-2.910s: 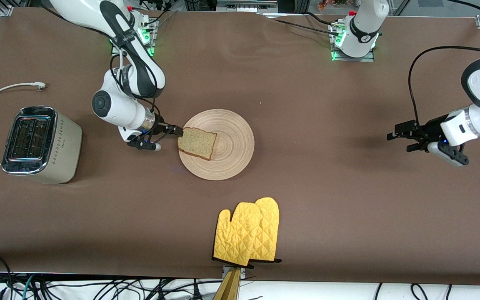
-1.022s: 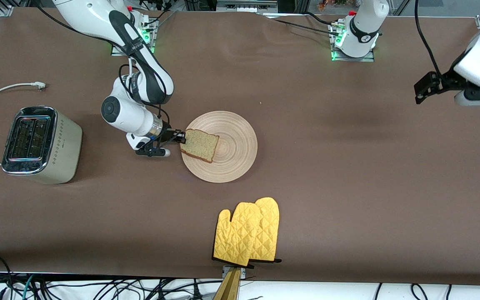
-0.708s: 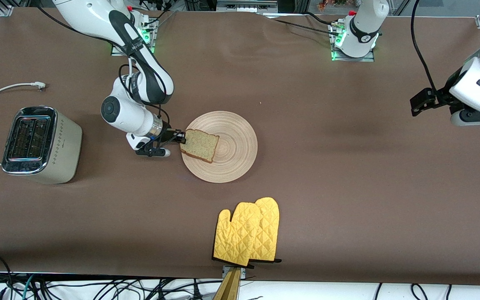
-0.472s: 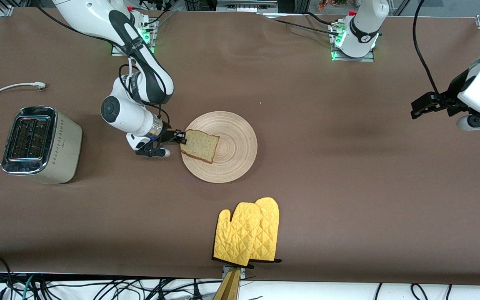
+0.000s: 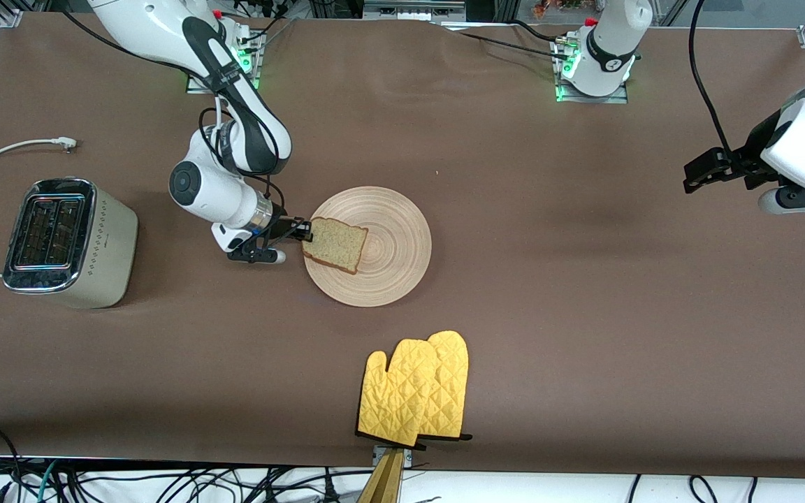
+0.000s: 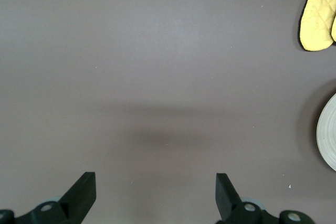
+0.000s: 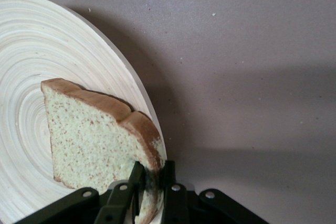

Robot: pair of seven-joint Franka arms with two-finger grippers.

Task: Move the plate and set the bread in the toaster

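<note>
Brown-crusted bread point(image 7: 94, 140) edge hidden between the right gripper point(image 7: 152, 182) fingers.

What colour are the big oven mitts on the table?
The oven mitts are bright yellow with a quilted diamond pattern and black trim, clearest in the front view.

- The plate point(image 5: 374, 246): big, round, pale wood with ring grooves, lying flat mid-tabletop.
- The bread point(image 5: 335, 244): one square, speckled, brown-crusted slice at about nine o'clock on the plate, its outer edge past the rim and pinched in the right pincer point(image 5: 302, 229).
- The toaster point(image 5: 67, 242): cream-white, chrome-topped, both slots empty, upright at the right arm's end, well apart from the plate.
</note>
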